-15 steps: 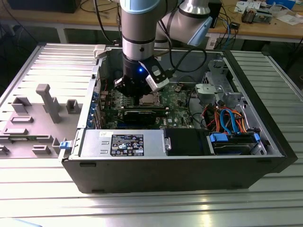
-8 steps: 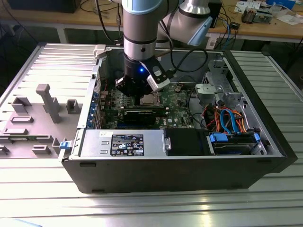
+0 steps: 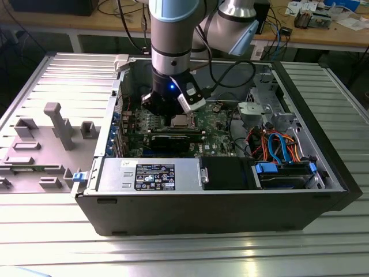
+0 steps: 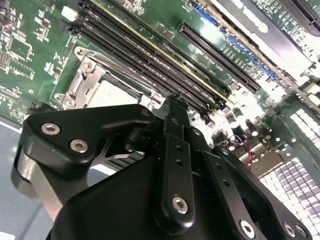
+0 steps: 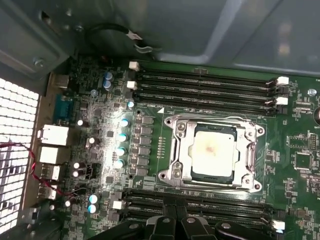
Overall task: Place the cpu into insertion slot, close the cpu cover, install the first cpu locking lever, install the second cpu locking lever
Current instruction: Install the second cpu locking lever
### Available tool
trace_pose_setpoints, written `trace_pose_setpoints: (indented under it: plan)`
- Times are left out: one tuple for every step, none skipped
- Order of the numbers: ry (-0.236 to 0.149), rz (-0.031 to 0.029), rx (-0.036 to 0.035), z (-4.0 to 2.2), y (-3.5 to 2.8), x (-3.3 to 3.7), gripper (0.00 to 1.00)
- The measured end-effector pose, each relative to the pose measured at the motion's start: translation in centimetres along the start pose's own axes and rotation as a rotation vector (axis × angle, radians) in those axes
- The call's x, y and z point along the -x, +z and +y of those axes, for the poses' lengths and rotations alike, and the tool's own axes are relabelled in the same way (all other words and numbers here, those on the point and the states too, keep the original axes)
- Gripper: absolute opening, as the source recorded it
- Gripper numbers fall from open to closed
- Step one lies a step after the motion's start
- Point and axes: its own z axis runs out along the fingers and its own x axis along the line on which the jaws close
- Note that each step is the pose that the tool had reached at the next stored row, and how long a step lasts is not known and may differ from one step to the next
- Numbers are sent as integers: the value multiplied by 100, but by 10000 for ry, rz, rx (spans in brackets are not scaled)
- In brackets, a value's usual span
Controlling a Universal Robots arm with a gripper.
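Note:
In the first wrist view the cpu (image 5: 212, 152), a silvery square chip, lies in the insertion slot (image 5: 212, 177) on the green board. The cpu cover (image 5: 181, 150), a silver frame, lies flat around the chip. Thin wire locking levers (image 5: 252, 157) run low along the frame's edges. My gripper (image 5: 178, 221) is shut with nothing in it, over the memory slots beside the socket. The second wrist view has the black fingers (image 4: 172, 112) pressed together, beside the socket (image 4: 100, 90). From the exterior view, the gripper (image 3: 164, 109) hangs inside the open case, just on the exterior view's left of the socket (image 3: 181, 121).
Long black memory slots (image 5: 205, 85) flank the socket on two sides. A black card (image 3: 176, 138), the power supply (image 3: 150, 173), a drive cage (image 3: 285, 173) and coloured cables (image 3: 271, 141) fill the case. Grey fixtures (image 3: 57, 124) stand on the table outside.

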Motion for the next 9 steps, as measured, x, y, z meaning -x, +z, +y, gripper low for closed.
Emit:
trace_pose_setpoints:
  plan:
    - [80,-5,-6,1,2,25,11]
    - [108,-3,-6,1,2,40,11]
    - [118,2,-4,2,2,49,11]
    - [131,17,-4,4,2,68,11]
    - [138,34,-1,4,2,92,11]
    - [142,55,1,4,2,125,11]
    - [145,76,3,4,2,152,11]
    - [147,92,4,3,1,172,11]
    - [150,112,6,3,1,195,11]
